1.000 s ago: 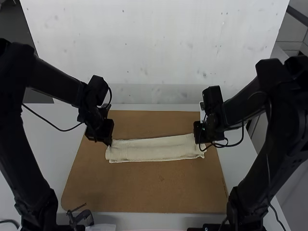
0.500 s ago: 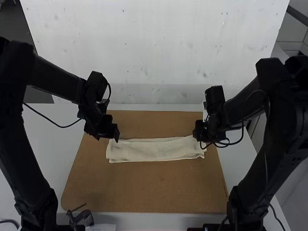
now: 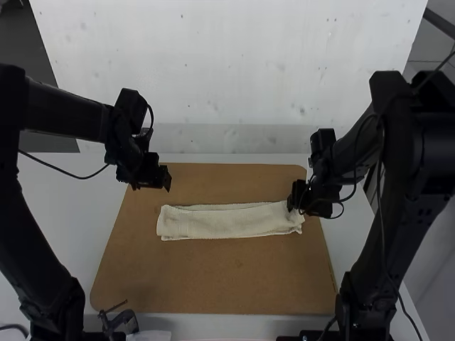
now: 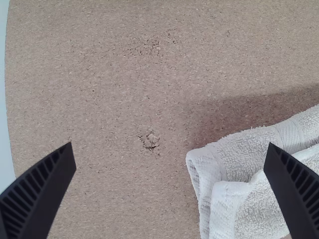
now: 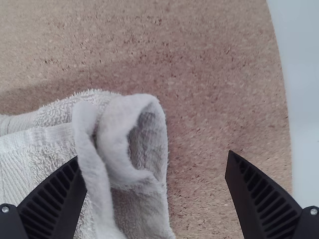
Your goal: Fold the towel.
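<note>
Nearest, at the front of the white table (image 3: 227,325), a small dark clamp (image 3: 122,322) stood by the base of the left arm (image 3: 46,273). Beyond it came the bare front part of a brown board (image 3: 213,277), lying flat.

The towel (image 3: 227,222), off-white, lay across the middle of the board as a long, narrow strip running left to right, folded over in layers. In the left wrist view its left end showed stacked, rounded folds, one set back from the other. In the right wrist view its right end was raised in a loose, curling fold.

The right gripper (image 3: 293,202) was at the towel's right end, its fingers wide apart: one was at the cloth beside the curled fold, the other above bare board. A little farther off, the left gripper (image 3: 166,183) was past the far side of the towel's left end, its fingers also wide apart.
</note>
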